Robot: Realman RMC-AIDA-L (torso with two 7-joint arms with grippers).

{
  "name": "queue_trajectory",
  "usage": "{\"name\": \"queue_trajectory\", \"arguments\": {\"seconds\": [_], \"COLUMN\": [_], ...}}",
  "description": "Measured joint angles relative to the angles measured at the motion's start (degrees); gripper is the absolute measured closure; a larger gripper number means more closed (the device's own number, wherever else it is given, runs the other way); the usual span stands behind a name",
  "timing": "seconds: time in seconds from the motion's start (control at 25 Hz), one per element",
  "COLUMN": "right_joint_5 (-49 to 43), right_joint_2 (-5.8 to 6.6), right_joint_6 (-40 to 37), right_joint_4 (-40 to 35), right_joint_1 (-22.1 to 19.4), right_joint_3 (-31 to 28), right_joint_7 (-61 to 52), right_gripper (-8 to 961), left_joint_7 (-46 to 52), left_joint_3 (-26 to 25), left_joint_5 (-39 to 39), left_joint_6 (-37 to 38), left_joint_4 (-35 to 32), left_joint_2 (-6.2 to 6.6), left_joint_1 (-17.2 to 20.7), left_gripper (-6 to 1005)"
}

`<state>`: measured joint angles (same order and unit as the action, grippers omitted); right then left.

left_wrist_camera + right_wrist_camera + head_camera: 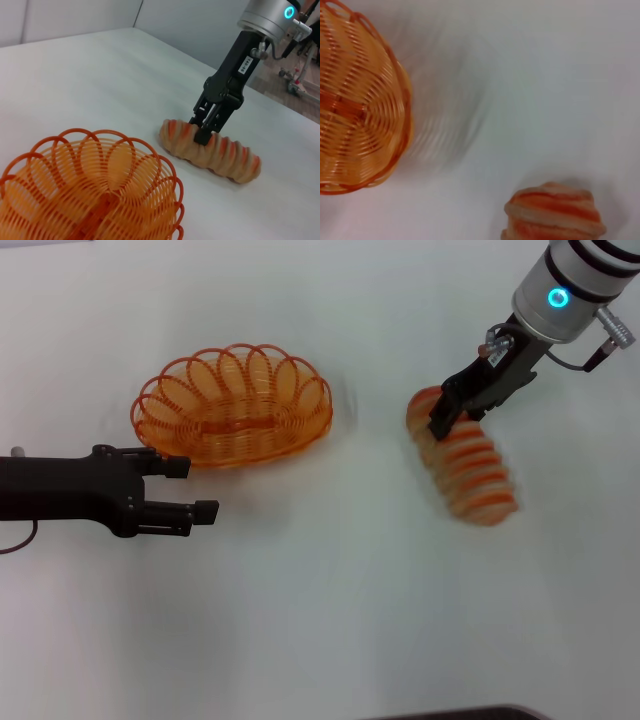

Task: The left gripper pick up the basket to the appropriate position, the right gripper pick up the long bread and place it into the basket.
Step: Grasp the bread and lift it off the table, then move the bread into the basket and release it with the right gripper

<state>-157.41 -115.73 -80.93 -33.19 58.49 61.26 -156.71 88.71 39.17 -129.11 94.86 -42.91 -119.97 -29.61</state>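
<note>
The orange wire basket stands on the white table, left of centre; it also shows in the left wrist view and the right wrist view. My left gripper is open and empty, just in front of the basket's near-left rim, apart from it. The long bread lies on the table to the right, also seen in the left wrist view and the right wrist view. My right gripper, with its white label, is down on the bread's far end, its fingers straddling the loaf and closing on it.
The white table carries only the basket and the bread. A dark edge shows at the table's front. Beyond the table's far right side, floor and equipment are visible.
</note>
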Motion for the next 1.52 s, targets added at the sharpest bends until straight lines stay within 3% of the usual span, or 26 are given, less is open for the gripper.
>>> {"name": "queue_trajectory", "arguments": {"seconds": [0.6,1.08,1.4,1.52], "right_joint_5": [0.0,0.0,3.1,4.0], "right_joint_2": [0.07,0.16,-0.06,0.15], "right_joint_6": [-0.4,-0.6,-2.8,-2.5], "right_joint_4": [-0.2,-1.0,-11.7,-13.8], "right_joint_1": [0.1,-0.1,-3.5,-3.3], "right_joint_3": [0.0,0.0,-1.5,-5.1], "right_joint_7": [1.0,1.3,5.3,9.0], "right_gripper": [501,630,662,671], "left_joint_7": [0.4,0.9,0.9,0.9], "left_joint_3": [1.2,1.4,1.3,1.3], "left_joint_5": [0.0,-0.1,-0.1,0.0], "left_joint_6": [0.5,1.0,2.1,2.2], "left_joint_4": [0.0,0.0,0.0,0.0], "left_joint_2": [-0.01,-0.09,0.01,0.06], "left_joint_1": [-0.2,-0.4,-0.7,-0.7], "left_gripper": [160,160,161,161]}}
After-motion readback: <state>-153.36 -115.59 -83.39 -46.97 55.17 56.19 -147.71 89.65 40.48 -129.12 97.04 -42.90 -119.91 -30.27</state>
